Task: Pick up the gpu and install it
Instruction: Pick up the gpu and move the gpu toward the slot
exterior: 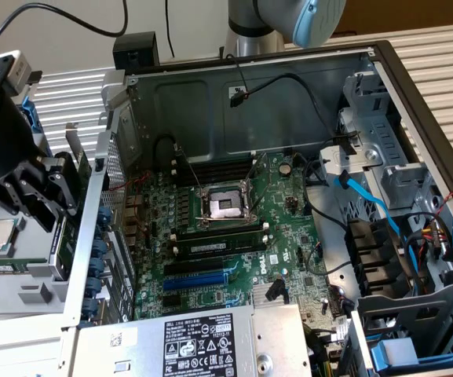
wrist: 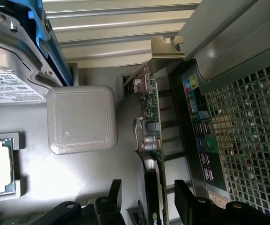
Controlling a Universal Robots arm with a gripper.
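Gripper (exterior: 57, 192), black and chunky, hangs outside the big open grey metal computer case (exterior: 210, 102), at the exterior view's left. Its fingers are spread wide, one on each side of the small green gpu card (wrist: 159, 122), not pinching it. The card stands on its edge on a grey plastic tray (wrist: 78, 187).

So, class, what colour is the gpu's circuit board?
Green; the gpu shows best in the wrist view.
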